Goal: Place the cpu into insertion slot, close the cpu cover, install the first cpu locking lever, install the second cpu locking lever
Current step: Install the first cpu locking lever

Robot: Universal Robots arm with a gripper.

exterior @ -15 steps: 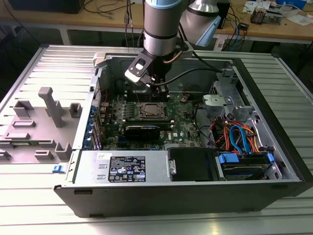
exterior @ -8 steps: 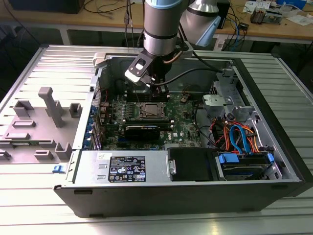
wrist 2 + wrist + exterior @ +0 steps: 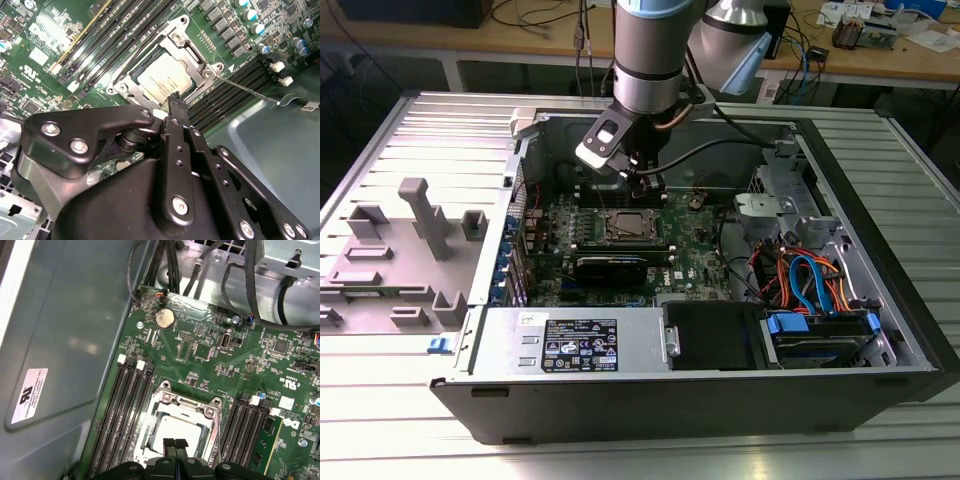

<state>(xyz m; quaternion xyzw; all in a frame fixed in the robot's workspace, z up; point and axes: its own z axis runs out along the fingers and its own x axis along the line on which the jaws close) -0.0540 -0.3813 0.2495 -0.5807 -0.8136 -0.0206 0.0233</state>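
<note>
Open PC case (image 3: 880,300) lies flat on ribbed metal tabletop (image 3: 420,430). Arm drops in from upper centre of the exterior view, gripper (image 3: 645,185) low over the green motherboard (image 3: 695,255), just above the socket's far edge.

In the first wrist view the fingers (image 3: 170,446) are pressed together, only a thin seam between them, nothing pinched. Tips hang right over the near rim of the socket. Same in the second wrist view: gripper (image 3: 175,100) tip at the socket's edge, contact can't be told.

cpu (image 3: 175,424), silvery top, is seated in the insertion slot (image 3: 119,89), centre of the board in the exterior view. cpu cover (image 3: 187,402) lies down flat around it, cpu showing through the window.

Thin metal lever rod (image 3: 247,90) sticks out from a socket corner, crossing the black memory slots (image 3: 235,85), not tucked in.

Coin battery (image 3: 165,318) further up the board. Black graphics card (image 3: 610,268) just below the socket in the exterior view. Grey plastic fixture (image 3: 415,250) on the exterior view's left.
</note>
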